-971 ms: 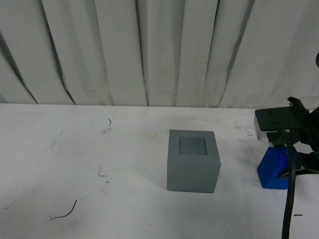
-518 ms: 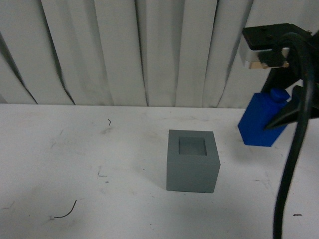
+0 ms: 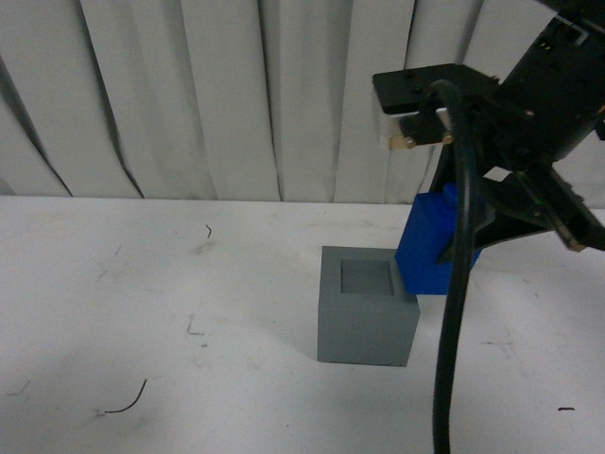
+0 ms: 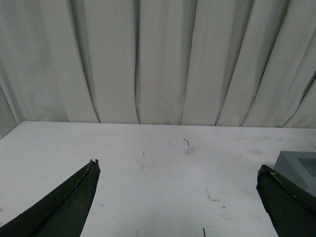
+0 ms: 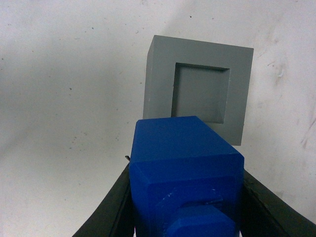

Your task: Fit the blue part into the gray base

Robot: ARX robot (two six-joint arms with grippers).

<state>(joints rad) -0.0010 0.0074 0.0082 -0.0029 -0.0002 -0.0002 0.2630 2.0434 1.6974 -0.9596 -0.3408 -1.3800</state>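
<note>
The gray base (image 3: 367, 307) stands on the white table, its square recess facing up. My right gripper (image 3: 463, 241) is shut on the blue part (image 3: 430, 248) and holds it in the air, tilted, just right of and above the base's top right edge. In the right wrist view the blue part (image 5: 185, 173) sits between the two black fingers, knob toward the camera, with the gray base (image 5: 197, 86) and its recess just beyond. My left gripper (image 4: 177, 197) is open and empty above the bare table; a corner of the gray base (image 4: 298, 168) shows beside one finger.
The white table (image 3: 142, 312) carries small dark marks and a thin curved scrap (image 3: 128, 402) at front left. A pleated white curtain (image 3: 236, 95) hangs behind. The right arm's black cable (image 3: 449, 331) hangs down in front of the blue part, to the right of the base.
My right gripper has lifted the blue part off the table at the right and carried it up and left, to beside the base's top edge. The base has not moved.
</note>
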